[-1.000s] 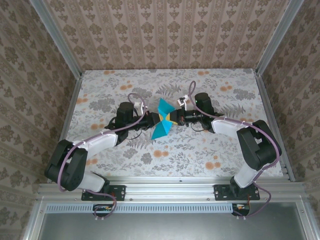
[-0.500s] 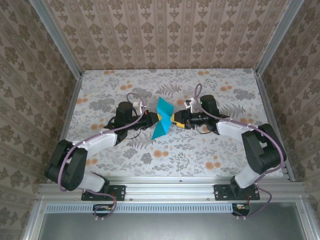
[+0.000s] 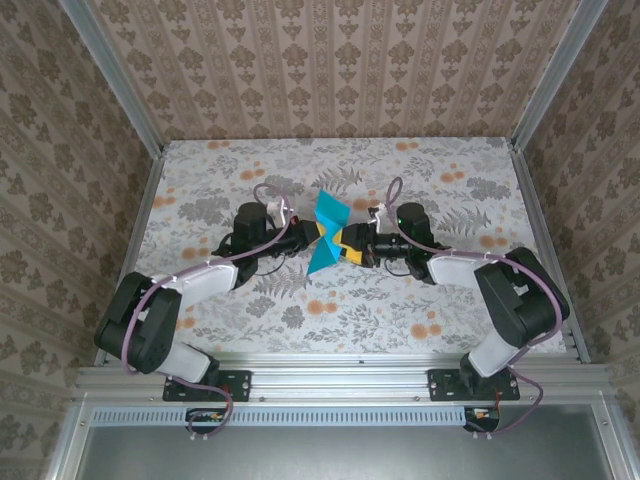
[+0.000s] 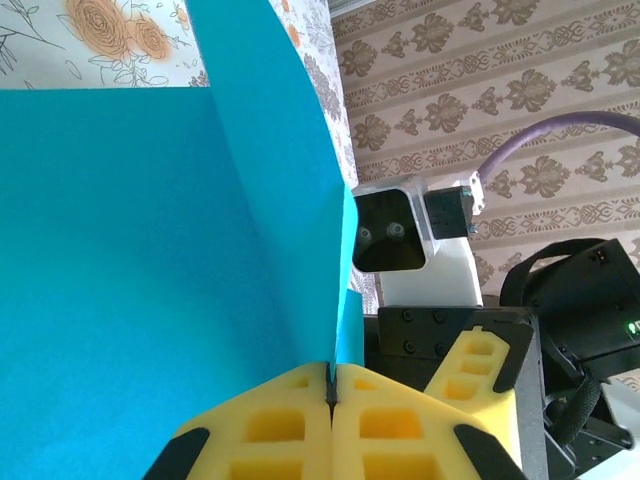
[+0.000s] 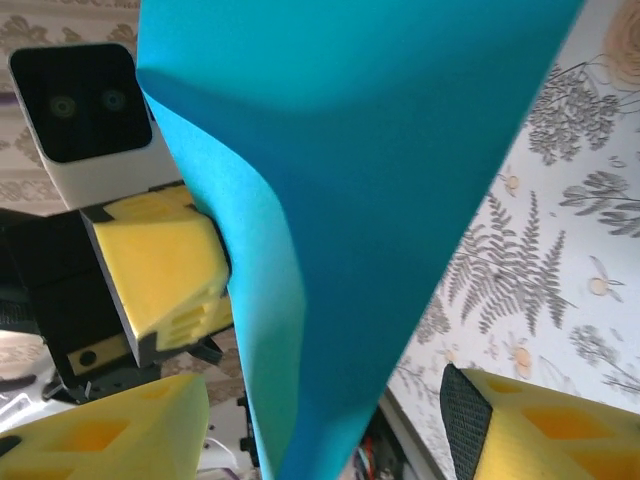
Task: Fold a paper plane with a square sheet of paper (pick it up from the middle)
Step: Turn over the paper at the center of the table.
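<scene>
At the near edge, beyond the aluminium rail (image 3: 330, 378) that carries the arms' bases, both arms reach in toward the middle of the table (image 3: 200, 185) and meet there.

The left gripper (image 4: 330, 385) has its yellow pads pressed together, pinching the lower edge of the square sheet of paper (image 3: 325, 255). The sheet is held up off the surface between the two wrists. The right gripper (image 3: 347, 246) is spread: from its wrist we see its yellow fingers (image 5: 110, 425) standing wide apart, with the teal paper hanging between them and neither pad clearly touching it.

We judge the folding to be partly done. The sheet is no longer flat. It shows a sharp crease running up from the left pinch, and from above it reads as two angular flaps, one toward the back and one toward us. It is no narrow dart yet, so the nose folds, the wings and the final centre crease of the paper plane seem left to do.

The table beyond is covered in a pale floral print with grey ferns and orange blossoms. Metal posts frame it, and walls (image 3: 330, 60) in brown damask wallpaper close the room behind.
</scene>
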Tool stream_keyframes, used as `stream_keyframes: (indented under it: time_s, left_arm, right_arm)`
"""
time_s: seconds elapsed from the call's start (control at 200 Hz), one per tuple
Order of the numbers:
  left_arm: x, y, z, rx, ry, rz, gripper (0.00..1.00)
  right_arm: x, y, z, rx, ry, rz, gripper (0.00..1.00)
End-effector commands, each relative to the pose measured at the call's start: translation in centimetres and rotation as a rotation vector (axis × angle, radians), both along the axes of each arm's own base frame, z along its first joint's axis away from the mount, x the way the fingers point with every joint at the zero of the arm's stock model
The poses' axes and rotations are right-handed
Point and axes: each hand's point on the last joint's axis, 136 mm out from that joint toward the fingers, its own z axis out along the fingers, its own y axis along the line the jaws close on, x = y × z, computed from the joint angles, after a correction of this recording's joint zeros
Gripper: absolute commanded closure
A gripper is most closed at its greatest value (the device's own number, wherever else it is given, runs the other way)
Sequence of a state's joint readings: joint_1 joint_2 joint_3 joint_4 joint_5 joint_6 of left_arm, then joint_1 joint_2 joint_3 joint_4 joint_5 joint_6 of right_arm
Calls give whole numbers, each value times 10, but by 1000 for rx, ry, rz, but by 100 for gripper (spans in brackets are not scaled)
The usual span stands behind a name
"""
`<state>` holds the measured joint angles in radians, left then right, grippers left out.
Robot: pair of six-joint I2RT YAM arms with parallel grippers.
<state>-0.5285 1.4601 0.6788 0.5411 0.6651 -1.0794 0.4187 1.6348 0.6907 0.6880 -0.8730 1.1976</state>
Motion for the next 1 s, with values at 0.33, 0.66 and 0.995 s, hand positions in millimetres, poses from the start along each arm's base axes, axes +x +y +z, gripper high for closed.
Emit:
stream_keyframes:
  time_s: [0.33,0.66,0.995]
  left_arm:
    - [6,1,5,-24,-17,24,94]
    - [6,10,-7,-7,4,42,91]
    - [5,13,-7,-2,5,40,80]
  right_arm:
    - [7,14,15,158,19,-27,52]
    - [5,13,15,156,20,-21,69]
    - [5,10,14,129,19,-16,80]
